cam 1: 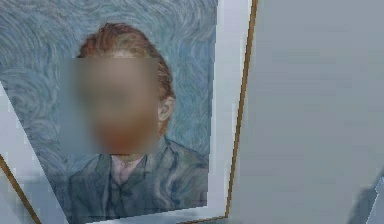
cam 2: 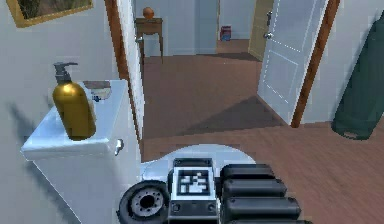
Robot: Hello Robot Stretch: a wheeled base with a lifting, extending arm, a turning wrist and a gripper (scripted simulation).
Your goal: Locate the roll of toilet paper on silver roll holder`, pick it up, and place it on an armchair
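At the bottom of the arm side view sits the arm's dark ribbed bar (cam 2: 258, 195), with a white marker square (cam 2: 192, 183) on its left end. Left of the marker is the gripper's dark rounded body (cam 2: 145, 203), low over a white toilet (cam 2: 165, 160). I can't make out its far end, so I cannot tell whether it holds anything. A gold pump bottle (cam 2: 73, 105) stands on the white toilet tank (cam 2: 60, 150) at the left.
A large framed portrait painting (cam 1: 120, 110) hangs on a grey wall close ahead in the forward view. In the arm side view, brown floor leads through a doorway (cam 2: 180, 60) to a small wooden table (cam 2: 149, 35) carrying an orange ball. A white door (cam 2: 290, 55) stands ajar, with a dark green bag (cam 2: 360, 85) to its right.
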